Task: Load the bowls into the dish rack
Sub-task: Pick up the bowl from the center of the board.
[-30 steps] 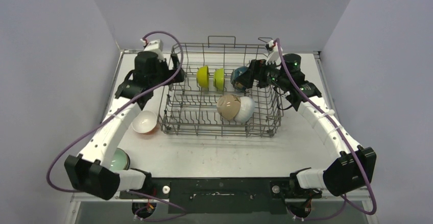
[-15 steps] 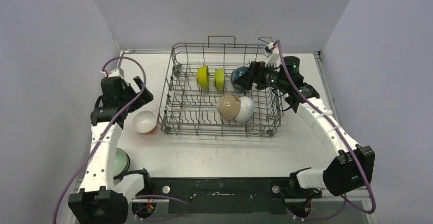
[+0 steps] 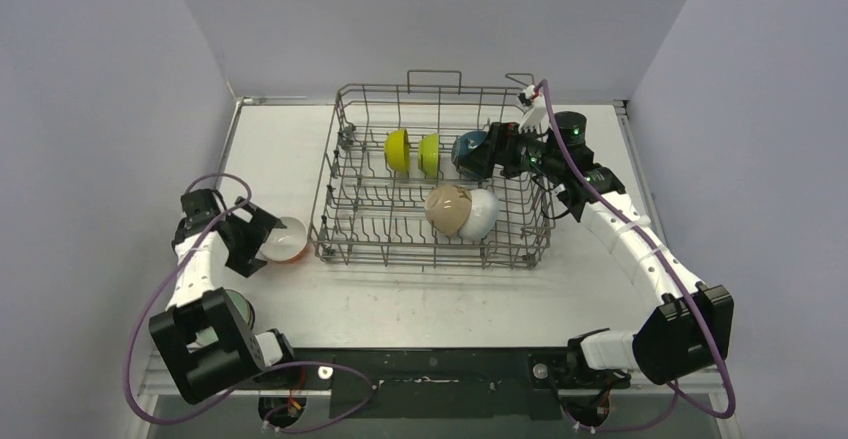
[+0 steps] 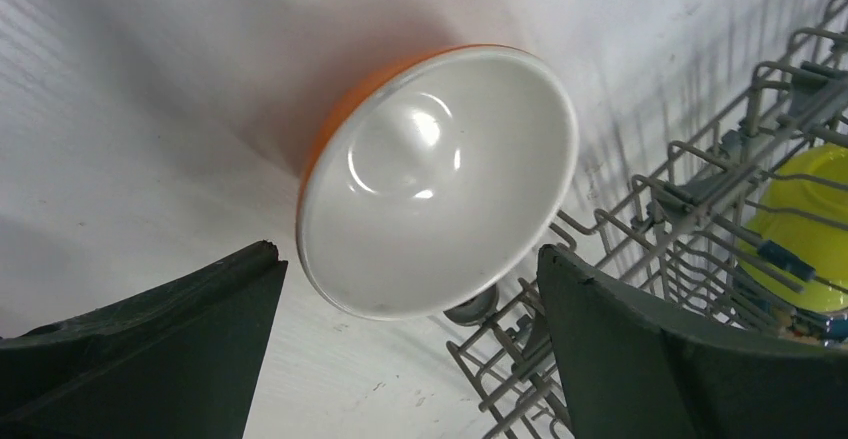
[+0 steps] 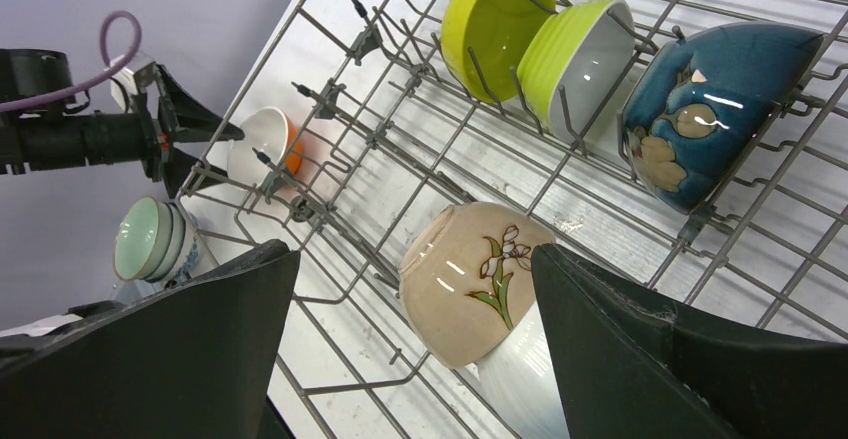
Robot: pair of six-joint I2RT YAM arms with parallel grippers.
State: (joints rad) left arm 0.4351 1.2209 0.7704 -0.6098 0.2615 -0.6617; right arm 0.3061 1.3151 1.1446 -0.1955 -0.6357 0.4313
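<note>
The dish rack (image 3: 430, 261) holds a yellow bowl (image 3: 397, 149), a lime bowl (image 3: 429, 153) and a dark blue bowl (image 3: 466, 147) on edge in its far row. A beige flowered bowl (image 3: 446, 208) and a white bowl (image 3: 483, 215) lie nearer. An orange bowl (image 3: 284, 239) with a white inside stands on the table beside the rack's left side. My left gripper (image 3: 258, 244) is open just left of it, and its jaws straddle the orange bowl (image 4: 440, 179) without touching. My right gripper (image 3: 482, 155) hangs open and empty above the rack's right side, near the dark blue bowl.
A stack of pale green bowls (image 3: 236, 311) sits at the near left, partly behind the left arm, and shows in the right wrist view as well (image 5: 150, 239). The rack's left wall (image 4: 640, 219) stands right beside the left gripper's right finger. Walls close in the table's sides.
The left arm swung from the rack's far left corner back toward the near left, and its open gripper now sits at the orange bowl. The right arm barely moved.
</note>
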